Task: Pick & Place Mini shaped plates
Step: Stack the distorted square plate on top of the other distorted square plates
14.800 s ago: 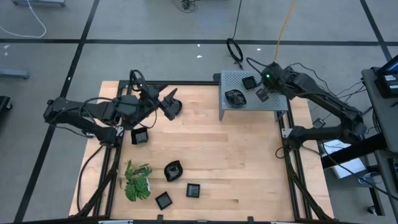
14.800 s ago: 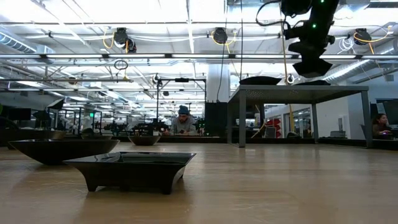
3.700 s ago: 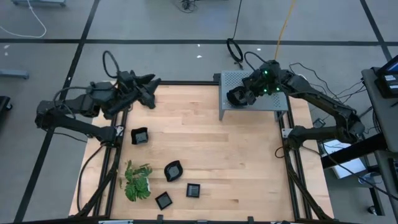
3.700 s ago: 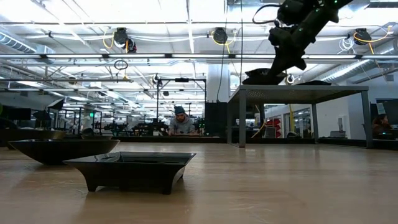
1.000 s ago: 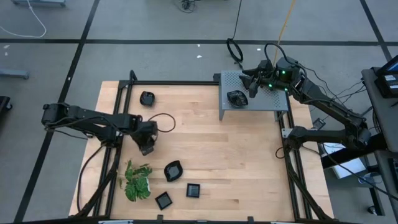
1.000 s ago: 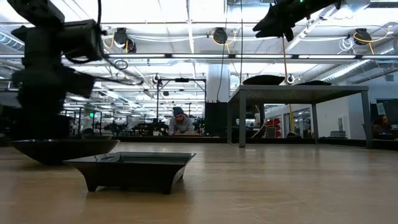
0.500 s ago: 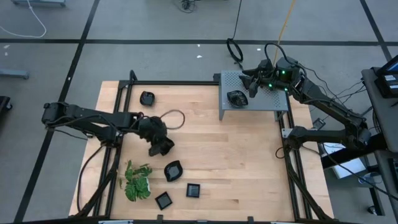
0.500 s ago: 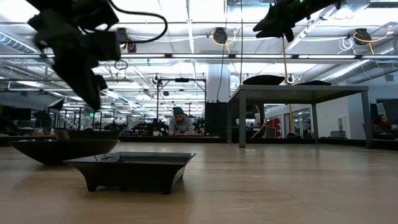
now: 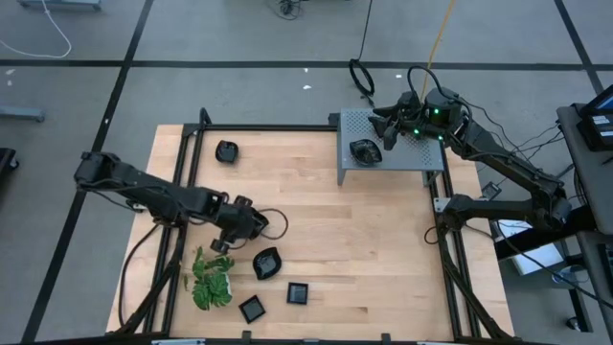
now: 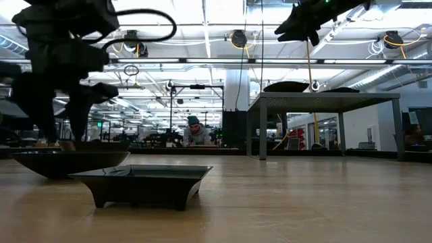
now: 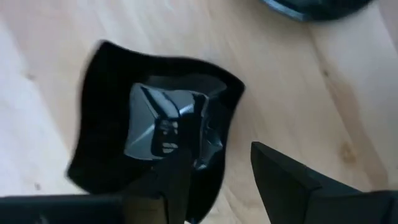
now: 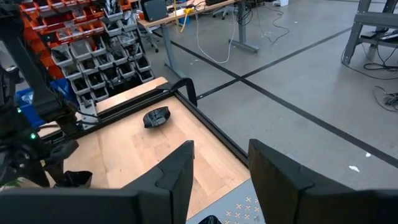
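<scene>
At least two black mini plates lie on the grey perforated stand (image 9: 421, 156); five remain on the tabletop (image 9: 335, 249). Left hand (image 9: 251, 228), spread, hovers above a wavy four-cornered plate (image 9: 267, 263). Right hand (image 9: 383, 121), spread and empty, waits over the stand.

At least seven small glossy black mini shaped plates, all upright: leaf-like one (image 9: 267, 263) near table centre-front; two square ones (image 9: 298, 293) (image 9: 252, 309) just nearer the front edge; rounded one (image 9: 227, 151) alone at far left corner; dark rounded one (image 9: 364, 150) on raised perforated platform.
</scene>
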You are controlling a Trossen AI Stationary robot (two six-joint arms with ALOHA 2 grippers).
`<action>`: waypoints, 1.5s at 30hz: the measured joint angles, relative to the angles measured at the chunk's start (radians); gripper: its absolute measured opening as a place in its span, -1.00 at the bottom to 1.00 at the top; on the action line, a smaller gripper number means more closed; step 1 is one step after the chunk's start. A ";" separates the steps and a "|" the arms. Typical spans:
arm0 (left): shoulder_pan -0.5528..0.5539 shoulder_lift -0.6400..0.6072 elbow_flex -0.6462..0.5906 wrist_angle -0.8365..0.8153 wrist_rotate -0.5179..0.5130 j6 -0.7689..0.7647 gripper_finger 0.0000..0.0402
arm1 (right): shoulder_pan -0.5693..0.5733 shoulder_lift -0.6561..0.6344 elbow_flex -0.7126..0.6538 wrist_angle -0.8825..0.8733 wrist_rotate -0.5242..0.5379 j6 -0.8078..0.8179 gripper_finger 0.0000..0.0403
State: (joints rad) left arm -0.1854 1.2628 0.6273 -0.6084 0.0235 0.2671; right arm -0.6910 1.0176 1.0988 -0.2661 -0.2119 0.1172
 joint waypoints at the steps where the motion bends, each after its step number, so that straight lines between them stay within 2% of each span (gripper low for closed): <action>1: -0.003 0.016 0.000 0.000 0.000 0.010 -0.14 | 0.000 0.000 0.000 0.000 0.000 -0.001 -0.31; 4: -0.011 0.061 0.000 0.005 -0.039 0.070 -0.14 | 0.000 0.000 0.000 0.000 0.000 0.001 -0.31; 8: -0.013 0.117 0.000 0.041 -0.187 0.091 -0.14 | 0.000 0.000 0.000 0.000 0.000 0.001 -0.31; 11: -0.014 0.150 0.000 0.037 -0.200 0.097 -0.19 | 0.000 0.000 0.000 0.000 0.000 0.002 -0.31; 14: -0.023 0.164 0.003 0.039 -0.195 0.114 -0.41 | 0.000 0.000 0.000 0.000 0.000 0.002 -0.31; 18: -0.022 0.165 0.003 0.048 -0.188 0.128 -0.88 | 0.000 0.000 0.000 0.000 0.000 0.002 -0.31; 19: -0.015 0.166 0.008 0.051 -0.188 0.116 -0.93 | 0.000 0.000 0.000 0.000 0.000 0.002 -0.31; 25: 0.027 0.165 0.097 0.093 -0.203 0.137 -0.97 | 0.000 0.000 0.000 0.000 0.000 0.002 -0.31; 30: 0.073 0.186 0.172 0.279 -0.209 0.239 -0.96 | 0.000 0.000 0.000 0.000 0.000 0.000 -0.31; 32: 0.095 0.227 0.191 0.366 -0.208 0.266 -0.98 | 0.000 0.000 0.000 0.001 0.000 0.000 -0.31; 35: 0.125 0.338 0.260 0.395 -0.211 0.342 -0.96 | 0.000 0.000 0.000 0.002 0.000 0.002 -0.31; 38: 0.146 0.468 0.369 0.393 -0.211 0.428 -0.98 | 0.000 0.000 0.000 0.004 0.000 0.001 -0.31; 45: 0.176 0.716 0.633 0.393 -0.210 0.474 -0.96 | 0.000 0.000 0.000 0.000 0.000 -0.003 -0.31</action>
State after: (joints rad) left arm -0.0099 1.9790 1.2603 -0.2149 -0.1862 0.7407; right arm -0.6910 1.0176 1.0985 -0.2665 -0.2119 0.1141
